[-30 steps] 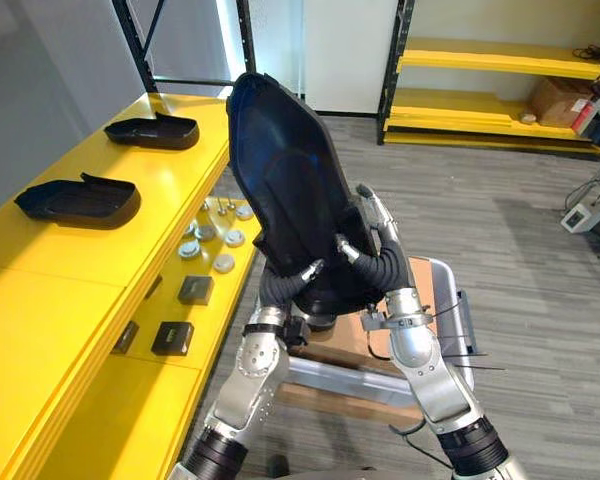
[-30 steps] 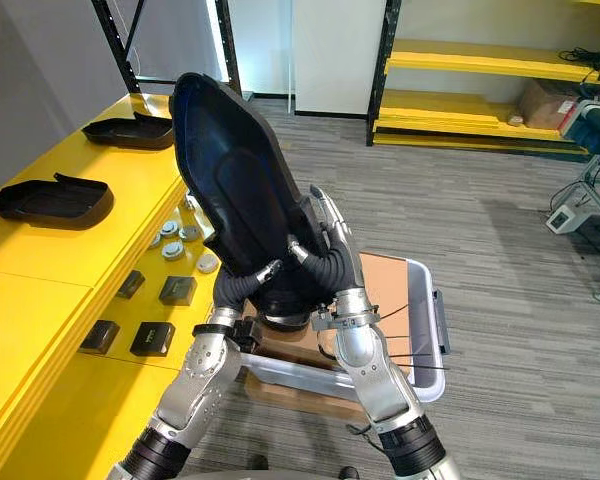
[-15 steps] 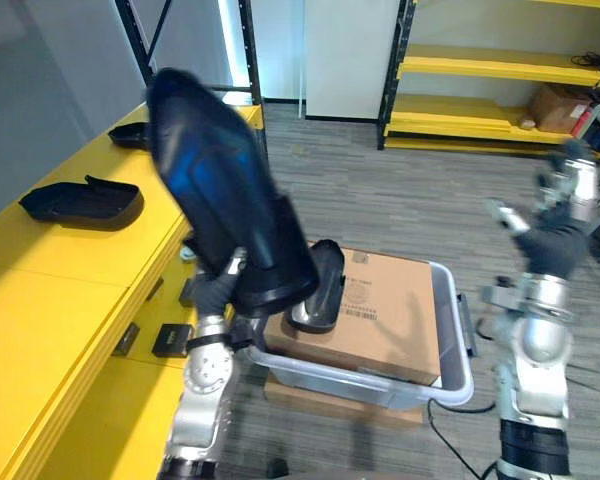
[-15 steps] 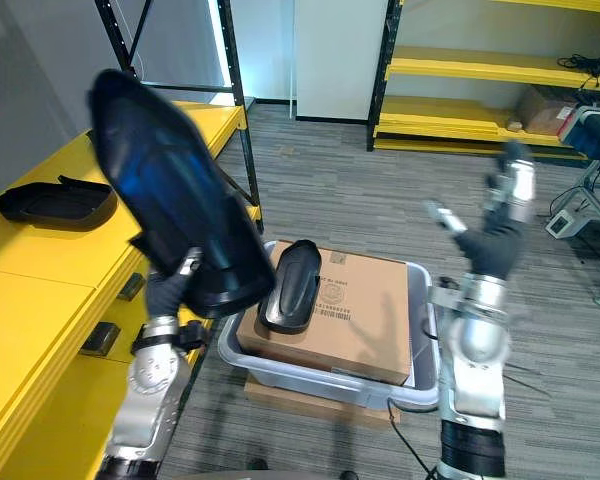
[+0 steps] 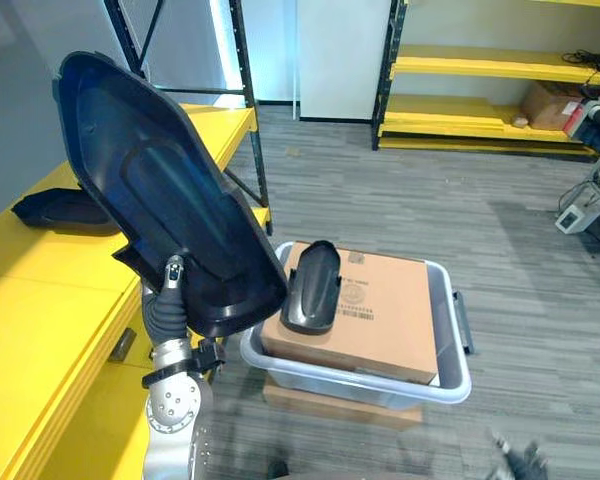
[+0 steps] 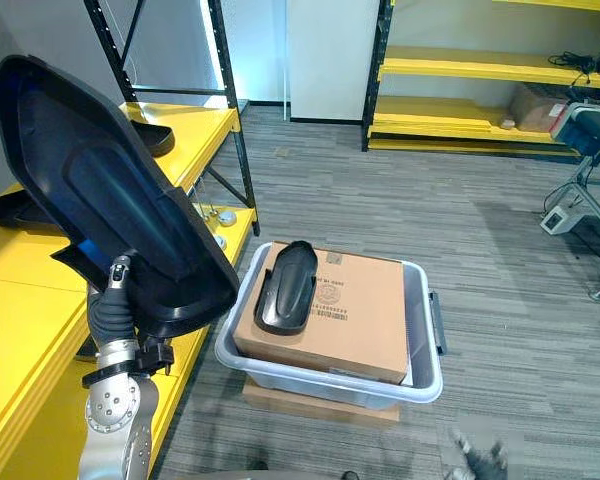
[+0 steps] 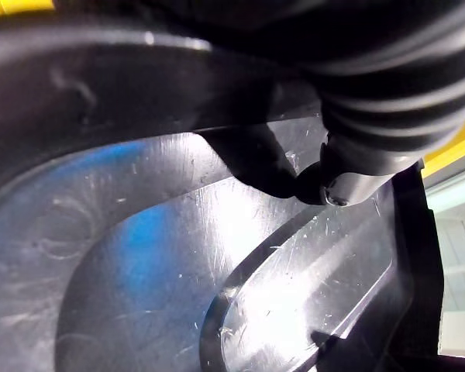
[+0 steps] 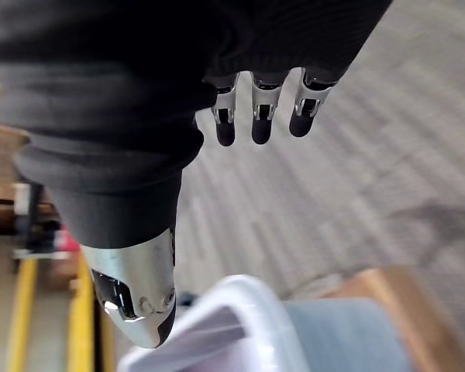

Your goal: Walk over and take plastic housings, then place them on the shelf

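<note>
My left hand (image 5: 168, 302) is shut on the lower edge of a large black plastic housing (image 5: 160, 205), holding it upright and tilted beside the yellow shelf (image 5: 40, 300). In the left wrist view the thumb (image 7: 349, 174) presses on the housing's glossy inner face (image 7: 178, 256). A smaller black housing (image 5: 312, 285) lies on a cardboard box (image 5: 385, 310). My right hand (image 6: 477, 458) hangs low over the floor; its wrist view shows the fingers (image 8: 256, 116) straight, with nothing in them.
The box sits in a grey plastic tote (image 5: 452, 375) on the carpet, just right of the shelf. Two more black housings (image 5: 50, 210) (image 6: 155, 140) rest on the shelf top. Black uprights (image 5: 245, 100) stand at the shelf's far end. More yellow racking (image 5: 500, 70) lines the back wall.
My right hand let go of the large housing and dropped to the bottom of the view. The left hand alone swung the housing left, towards the shelf. The camera also shifted.
</note>
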